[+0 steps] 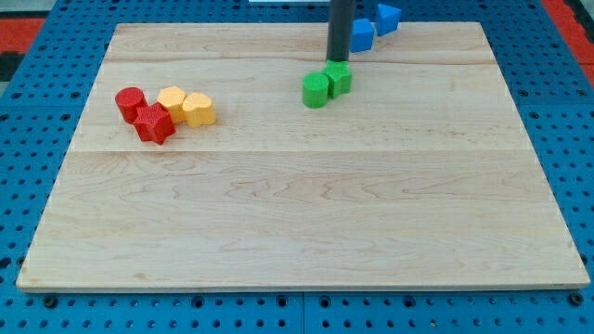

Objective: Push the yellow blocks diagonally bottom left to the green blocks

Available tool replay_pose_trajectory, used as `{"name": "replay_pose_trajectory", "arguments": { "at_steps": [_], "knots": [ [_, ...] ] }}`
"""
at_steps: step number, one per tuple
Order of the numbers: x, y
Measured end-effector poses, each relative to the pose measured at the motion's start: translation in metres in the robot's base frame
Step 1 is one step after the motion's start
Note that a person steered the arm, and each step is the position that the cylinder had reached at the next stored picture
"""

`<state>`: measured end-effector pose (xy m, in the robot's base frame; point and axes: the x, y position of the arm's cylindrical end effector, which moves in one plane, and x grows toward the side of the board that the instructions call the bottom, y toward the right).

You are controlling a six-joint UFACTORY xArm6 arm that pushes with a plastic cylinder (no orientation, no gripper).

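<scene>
Our tip (338, 60) sits at the view's top centre, at the top edge of the green star (339, 77) and apparently touching it, with the green cylinder (316, 91) just to that star's lower left, the two greens touching each other. The rod has no fingers to open or close, so nothing is clenched or grasped; it is a bare end resting at table height. Just behind the rod, toward the view's top right, lie two blue blocks (371, 26), one partly hidden by the rod, its shape hard to tell. The yellow blocks (186, 104), which we are to move, lie well apart from our tip, toward the view's left and somewhat lower: two rounded pieces side by side and touching, their pair running roughly left to right. Pressed against their left side are a red cylinder (130, 102) and a red star-like block (154, 123). As we judge it, the coming move turns on that long gap: our tip is on the wrong side of the greens and must travel left across the board (306, 232) before it can bear on the yellows, and the reds crowd the side nearest them. The board is pale wood, bare across its lower half, set on blue pegboard (28, 139).
</scene>
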<state>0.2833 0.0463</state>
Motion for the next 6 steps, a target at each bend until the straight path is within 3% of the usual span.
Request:
{"name": "replay_pose_trajectory", "arguments": {
  "at_steps": [2, 3, 5, 6],
  "knots": [
    [-0.011, -0.157],
    [0.015, -0.199],
    [0.054, -0.254],
    [0.079, -0.224]
  ]
}}
